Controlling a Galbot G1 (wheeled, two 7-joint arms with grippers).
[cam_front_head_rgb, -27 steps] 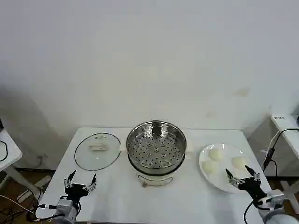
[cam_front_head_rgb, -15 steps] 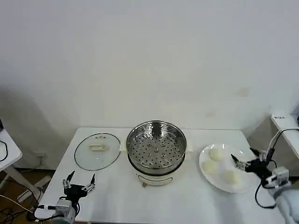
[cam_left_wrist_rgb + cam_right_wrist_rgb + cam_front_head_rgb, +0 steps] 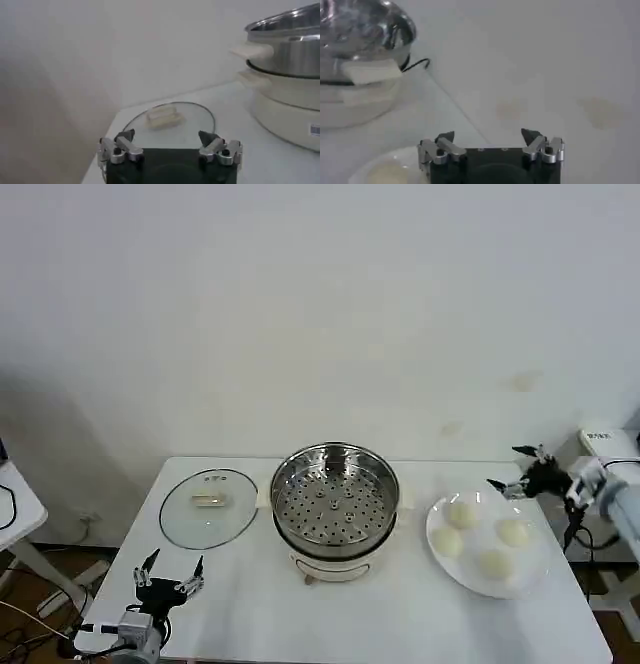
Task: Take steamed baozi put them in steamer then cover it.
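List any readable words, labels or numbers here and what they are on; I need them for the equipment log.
No text can be read in these pictures.
Small sticker on the steamer's white base, in the left wrist view: bluish marks, too blurred to read.
Label on the white box at the right edge of the head view: dark marks, too small to read.
The cover and plate show no lettering.

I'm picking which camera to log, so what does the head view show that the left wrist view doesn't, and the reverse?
Head view alone: four baozi on a white plate, the steamer's perforated tray, and the right gripper, open, raised past the plate's far edge. Left wrist view alone: the steamer's pale side handles seen from the side. Both share the steamer, the cover flat on the table, and the open left gripper near the front edge.
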